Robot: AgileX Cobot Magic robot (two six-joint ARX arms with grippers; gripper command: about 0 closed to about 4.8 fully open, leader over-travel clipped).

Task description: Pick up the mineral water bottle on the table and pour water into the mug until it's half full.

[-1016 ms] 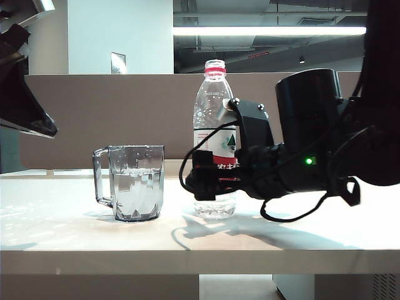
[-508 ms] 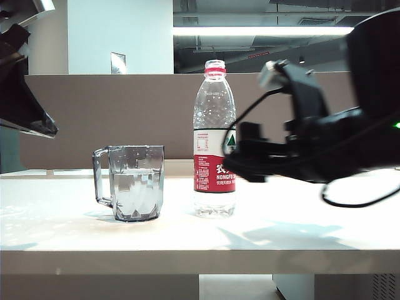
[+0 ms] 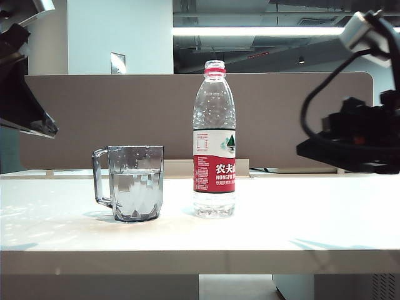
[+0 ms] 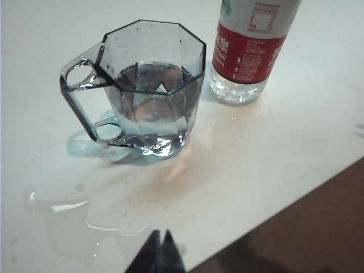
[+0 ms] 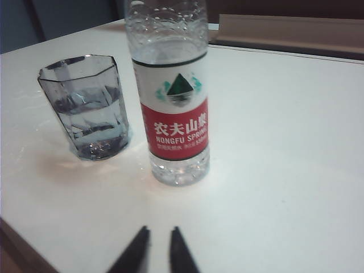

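The mineral water bottle (image 3: 214, 144) stands upright and uncapped on the table (image 3: 281, 231), with its red label facing out. Left of it stands the smoky mug (image 3: 134, 184), which holds water (image 4: 151, 94) to about half its height. My right gripper (image 5: 159, 230) hangs back from the bottle (image 5: 173, 102) with only a narrow gap between its tips and nothing in it. The right arm (image 3: 356, 144) is at the right edge of the exterior view. My left gripper (image 4: 161, 233) is shut and empty, near the table's edge, short of the mug (image 4: 153, 91).
A puddle of spilled water (image 4: 74, 222) lies on the table between my left gripper and the mug. The table's front edge (image 4: 296, 187) is close by. A brown partition (image 3: 94, 112) runs behind the table. The left arm's dark body (image 3: 19, 94) hangs at the upper left.
The right arm has drawn away from the bottle, to the right and upward, and its jaws have narrowed. Bottle, mug and left arm have stayed put.
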